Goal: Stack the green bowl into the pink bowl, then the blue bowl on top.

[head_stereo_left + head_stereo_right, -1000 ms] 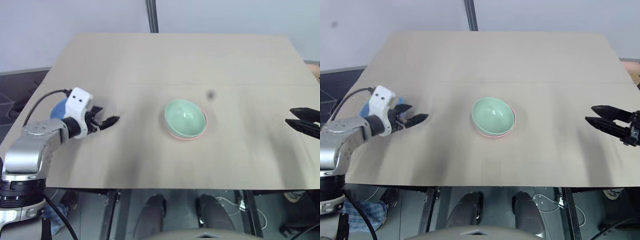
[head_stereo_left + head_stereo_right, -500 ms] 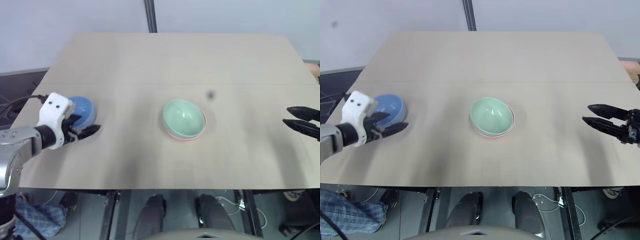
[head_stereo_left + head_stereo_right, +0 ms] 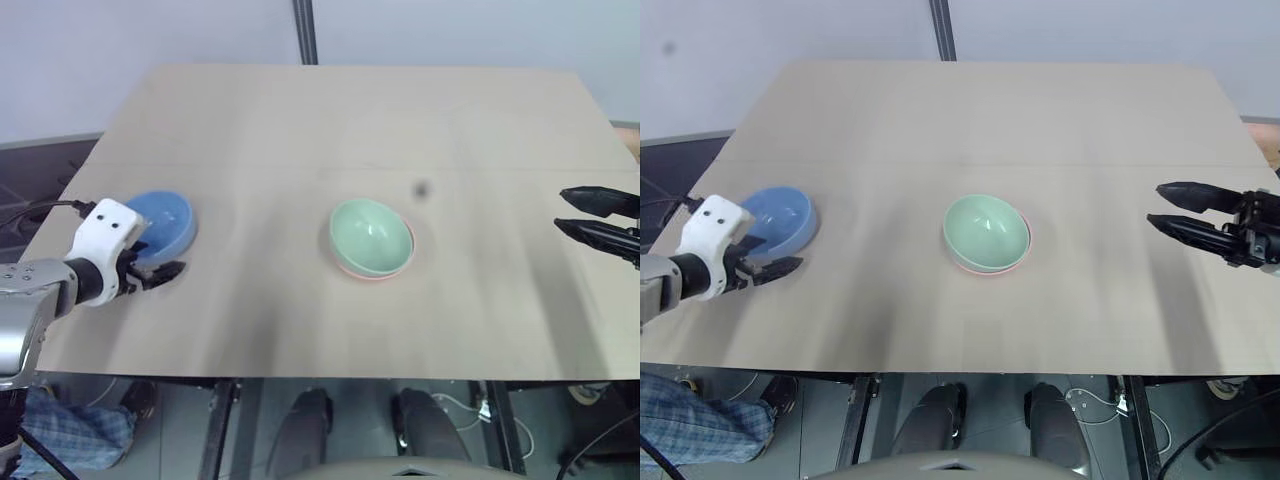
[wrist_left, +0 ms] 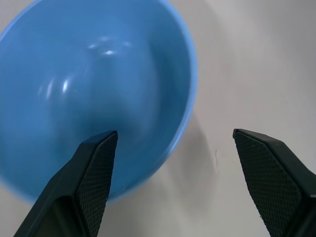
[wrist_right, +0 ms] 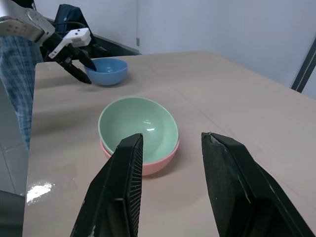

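Left hand (image 3: 158, 270), black two-fingered, fingers spread wide, empty, at the near rim of the round, glossy sky-blue bowl (image 3: 161, 222); in the left wrist view one finger sits over the bowl's inside, the other outside over bare table, rim between them. No contact that I can tell.

Right hand (image 3: 1173, 209), fingers part-way apart, empty, hovering well to the right of the stack.

Landmark: blue bowl, near the left edge of the pale wooden table (image 3: 350, 120). Well to its right, mid-table, the round mint-green bowl (image 3: 371, 234) sits nested in the salmon-pink bowl (image 3: 372, 272), only the pink rim peeping out below.

Judged: first stacking done; step in hand is grasping the blue bowl. Next calls for closing on the rim, lifting, carrying right, and lowering into the green bowl.

No brands, labels or writing readable.
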Robot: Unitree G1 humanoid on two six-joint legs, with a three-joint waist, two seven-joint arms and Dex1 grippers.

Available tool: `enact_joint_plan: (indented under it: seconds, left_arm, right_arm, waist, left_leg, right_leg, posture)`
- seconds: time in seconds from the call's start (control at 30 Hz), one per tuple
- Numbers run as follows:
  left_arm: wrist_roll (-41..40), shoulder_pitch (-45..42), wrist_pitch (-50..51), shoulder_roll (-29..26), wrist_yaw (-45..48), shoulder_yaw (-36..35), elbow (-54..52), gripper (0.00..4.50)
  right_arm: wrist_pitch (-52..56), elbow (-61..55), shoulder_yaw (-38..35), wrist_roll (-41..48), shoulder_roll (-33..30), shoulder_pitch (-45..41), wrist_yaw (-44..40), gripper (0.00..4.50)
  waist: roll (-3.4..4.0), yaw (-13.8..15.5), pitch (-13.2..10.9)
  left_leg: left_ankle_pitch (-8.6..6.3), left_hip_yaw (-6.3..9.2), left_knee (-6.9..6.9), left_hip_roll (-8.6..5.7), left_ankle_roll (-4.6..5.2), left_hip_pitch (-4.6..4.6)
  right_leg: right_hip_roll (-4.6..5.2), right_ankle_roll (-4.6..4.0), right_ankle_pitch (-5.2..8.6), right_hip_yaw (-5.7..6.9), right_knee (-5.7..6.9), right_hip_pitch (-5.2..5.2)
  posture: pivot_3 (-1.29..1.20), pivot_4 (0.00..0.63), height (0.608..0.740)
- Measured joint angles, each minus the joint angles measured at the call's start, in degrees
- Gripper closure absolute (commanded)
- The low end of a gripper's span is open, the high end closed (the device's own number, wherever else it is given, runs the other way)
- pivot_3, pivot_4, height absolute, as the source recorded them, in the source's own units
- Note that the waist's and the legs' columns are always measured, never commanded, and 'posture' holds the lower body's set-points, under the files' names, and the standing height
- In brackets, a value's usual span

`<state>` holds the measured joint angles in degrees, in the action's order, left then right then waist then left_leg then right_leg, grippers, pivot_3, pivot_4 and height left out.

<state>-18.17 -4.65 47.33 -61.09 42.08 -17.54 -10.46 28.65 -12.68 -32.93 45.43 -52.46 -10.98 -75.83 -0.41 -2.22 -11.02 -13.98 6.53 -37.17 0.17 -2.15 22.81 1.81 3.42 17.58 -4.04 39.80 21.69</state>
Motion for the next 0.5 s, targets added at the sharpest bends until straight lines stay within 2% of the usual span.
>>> enact_joint_plan:
  seconds: [0.1,0.3,0.33,0.4,0.43,0.47,0.5]
  left_arm:
    - [2.5,-2.1,-4.4,-0.5,1.8,5.1,2.7,0.53]
    - [5.3,-6.0,-8.4,-0.6,3.8,9.4,6.9,0.53]
    - [5.8,-6.2,-9.3,-0.6,4.1,9.8,7.5,1.05]
    - [6.8,-6.8,-11.8,-0.6,5.0,10.8,9.2,1.56]
    - [7.0,-7.1,-12.5,-0.6,5.3,11.1,9.8,2.26]
    - [7.2,-7.3,-12.8,-0.6,5.5,11.2,10.1,2.71]
    - [7.3,-7.5,-13.0,-0.6,5.6,11.2,10.3,2.87]
  right_arm:
    - [-0.6,-1.0,0.1,0.3,0.0,0.0,0.0,2.55]
    - [-2.4,-2.3,0.4,0.4,0.1,1.1,-0.2,2.55]
    - [-2.6,-2.4,0.4,0.5,0.0,1.3,-0.2,2.49]
    - [-2.9,-2.4,0.4,0.5,0.0,2.3,-0.6,2.49]
    - [-3.1,-2.4,0.4,0.5,0.0,2.5,-0.8,2.49]
    - [-3.2,-2.4,0.4,0.5,0.0,2.7,-1.0,2.49]
    - [-3.3,-2.4,0.4,0.5,0.0,2.8,-1.1,2.49]
  waist:
    - [0.0,0.0,0.0]
    - [-0.01,0.0,0.0]
    - [-0.01,0.0,0.0]
    - [-0.01,-0.1,0.0]
    - [-0.01,-0.1,0.0]
    - [-0.01,-0.1,0.0]
    - [-0.01,-0.1,0.0]
  left_leg:
    - [0.0,0.0,0.0,0.0,0.0,0.02]
    - [0.0,-0.01,0.0,-0.01,0.0,0.04]
    - [0.0,0.0,0.0,-0.01,0.0,0.04]
    - [0.0,-0.01,0.0,-0.01,0.0,0.04]
    - [0.0,-0.01,0.0,0.0,0.0,0.04]
    - [0.0,0.0,0.0,0.0,0.0,0.03]
    - [0.0,0.0,0.0,0.0,0.0,0.03]
  right_leg:
    - [-0.01,0.0,0.0,0.0,0.0,0.01]
    - [-0.01,0.0,0.0,0.0,-0.01,0.02]
    - [-0.01,0.0,0.0,0.0,-0.02,0.02]
    - [-0.01,0.0,0.0,0.0,-0.01,0.02]
    - [-0.01,0.0,0.0,0.0,-0.01,0.02]
    - [-0.02,0.0,0.0,0.0,0.0,0.02]
    - [-0.02,0.0,0.0,0.0,0.0,0.02]
  posture:
    - [0.0,0.15,0.74]
    - [0.0,0.15,0.74]
    - [0.0,0.15,0.74]
    - [0.0,0.15,0.74]
    - [0.0,0.15,0.74]
    - [0.0,0.15,0.74]
    - [0.0,0.15,0.74]
